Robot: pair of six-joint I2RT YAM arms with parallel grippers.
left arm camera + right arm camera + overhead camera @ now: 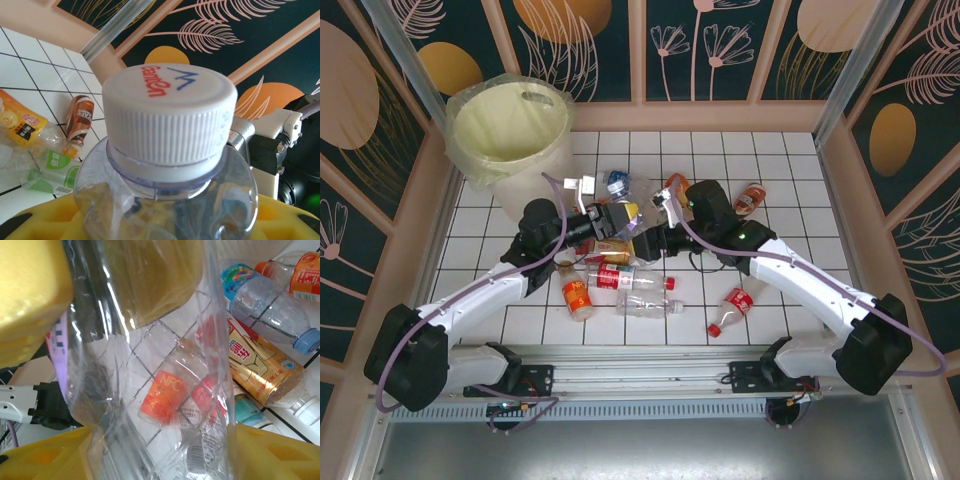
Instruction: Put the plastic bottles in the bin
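Plastic bottle [170,190], clear and thin-walled with a white ribbed cap, was at mid-frame above the white tiled surface [770,170], pinched by the left pincer [610,221]. Whether the right pincer [656,214] gripped, I could not tell. The bottle seemed light, soft and slippery, so the stiff neck was the better hold.

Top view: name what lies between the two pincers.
A clear white-capped bottle, gripped by the left pincer and reaching the right pincer; the top view shows it, the left wrist view closest.
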